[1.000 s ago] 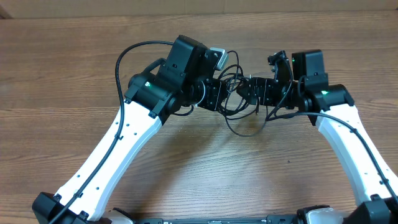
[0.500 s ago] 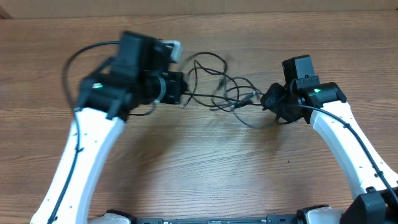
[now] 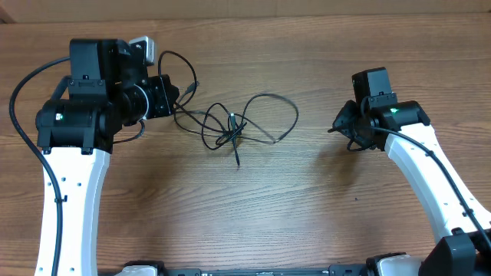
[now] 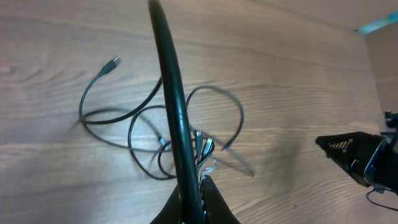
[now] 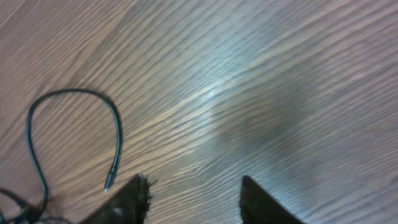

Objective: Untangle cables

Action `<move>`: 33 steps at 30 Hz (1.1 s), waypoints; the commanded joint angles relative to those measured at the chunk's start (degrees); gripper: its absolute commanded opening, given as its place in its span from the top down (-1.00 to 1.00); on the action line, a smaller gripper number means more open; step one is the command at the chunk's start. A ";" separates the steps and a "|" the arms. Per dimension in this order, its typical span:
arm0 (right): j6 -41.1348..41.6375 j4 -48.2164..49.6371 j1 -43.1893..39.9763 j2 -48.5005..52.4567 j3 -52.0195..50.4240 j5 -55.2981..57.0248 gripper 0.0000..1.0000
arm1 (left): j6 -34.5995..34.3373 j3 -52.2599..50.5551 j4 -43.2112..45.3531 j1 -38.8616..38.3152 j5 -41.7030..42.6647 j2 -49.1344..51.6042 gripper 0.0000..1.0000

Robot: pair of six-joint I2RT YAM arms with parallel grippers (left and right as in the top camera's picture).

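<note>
Overhead, your cables (image 3: pixel 230 126) lie on the table (image 3: pixel 253 222) as one loose tangle with a knot (image 3: pixel 232 134) at its middle. Take that knot as your mark.

Left of it, your left gripper (image 3: pixel 170 98) is clamped on one cord. The left wrist view shows that cord (image 4: pixel 171 106) rising from between the fingers.

Right of the knot and well apart from it, your right gripper (image 3: pixel 339 126) has its fingers spread. Its own wrist view shows only bare wood between them.

The tangle's long axis runs along the line between your two grippers. A wide loop (image 3: pixel 290 111) swings out right of the knot, and its plug end (image 3: pixel 278 140) curls back toward the knot. The right wrist view shows the same loop (image 5: pixel 37 118) off to one side of the fingertips, untouched.

So the left arm is nearer the knot, but it is busy. The free right arm would likely have to reach toward the knot, and it would meet the loop and plug end first.
</note>
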 commanded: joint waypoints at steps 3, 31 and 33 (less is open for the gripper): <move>-19.58 5.84 0.48 0.22 -0.13 -25.53 -0.31 | 3.74 1.05 3.67 -0.48 12.70 -1.09 0.92; -31.19 39.08 16.90 0.22 -0.13 -44.87 -1.00 | -7.54 1.05 26.88 -2.93 40.15 -1.09 0.92; -30.93 41.83 16.90 0.22 -0.13 -44.54 -1.00 | -7.54 1.05 27.30 -4.13 40.17 -1.09 0.92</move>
